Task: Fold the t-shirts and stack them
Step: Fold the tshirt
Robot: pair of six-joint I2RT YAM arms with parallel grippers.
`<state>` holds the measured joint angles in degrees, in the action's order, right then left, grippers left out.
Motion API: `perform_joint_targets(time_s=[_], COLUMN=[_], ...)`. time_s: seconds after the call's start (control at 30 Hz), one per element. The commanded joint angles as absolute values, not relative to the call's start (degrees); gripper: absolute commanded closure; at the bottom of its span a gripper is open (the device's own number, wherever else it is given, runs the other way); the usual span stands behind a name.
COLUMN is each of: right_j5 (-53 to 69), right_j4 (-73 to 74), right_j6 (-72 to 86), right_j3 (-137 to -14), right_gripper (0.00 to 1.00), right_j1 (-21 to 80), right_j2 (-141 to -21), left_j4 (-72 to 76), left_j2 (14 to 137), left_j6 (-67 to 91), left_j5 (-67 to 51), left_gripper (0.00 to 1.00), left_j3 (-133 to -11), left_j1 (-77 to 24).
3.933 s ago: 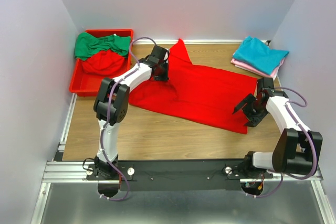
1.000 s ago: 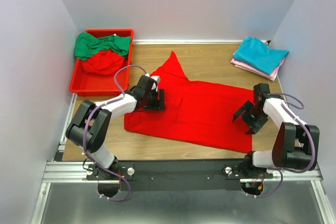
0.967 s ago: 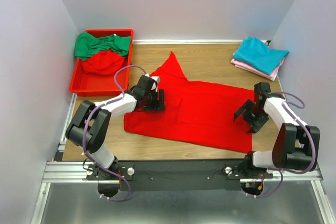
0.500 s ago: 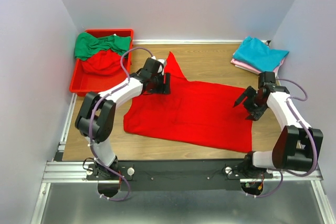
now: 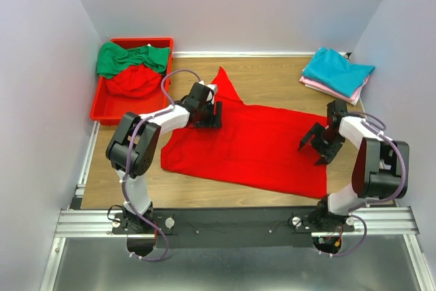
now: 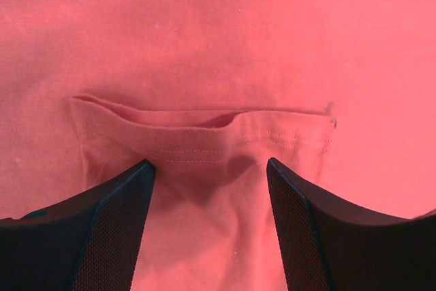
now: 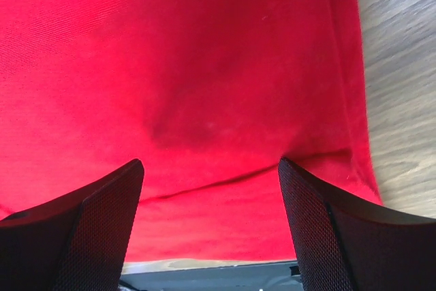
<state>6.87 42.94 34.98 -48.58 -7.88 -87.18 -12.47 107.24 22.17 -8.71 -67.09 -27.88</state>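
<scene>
Your bright red cloth t-shirt (image 5: pixel 259 144) lies spread flat mid wooden surface (image 5: pixel 272 76). Your L tool (image 6: pixel 209 163) is released, jaws wide over a stitched hem. R tool (image 7: pixel 210 163) is released too, over the shirt's right edge.

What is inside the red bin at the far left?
A crumpled green t-shirt lies toward the back of the red bin, with a bunched red t-shirt in front of it. They cover most of the bin's floor, so anything beneath them cannot be seen.
</scene>
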Motion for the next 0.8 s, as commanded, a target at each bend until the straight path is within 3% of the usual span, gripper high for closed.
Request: perform_joint_targets(time_s=[0.0,0.77], right_j5=[2.82,-3.6], right_j4=[42.36,45.26], right_j6=[34.63,30.5], right_j3=[-46.5,-50.45], right_gripper=[0.13,0.11], right_j1=[-8.17,-14.94], right_j2=[-91.31,-95.45], left_j4=[-11.52,-11.68], left_j2=[107.93,96.86], left_j6=[23.11,30.31], left_j5=[-10.19,-13.1], left_gripper=[0.25,0.25], left_j3=[-62.23,-49.05], left_j1=[-28.21,-33.92])
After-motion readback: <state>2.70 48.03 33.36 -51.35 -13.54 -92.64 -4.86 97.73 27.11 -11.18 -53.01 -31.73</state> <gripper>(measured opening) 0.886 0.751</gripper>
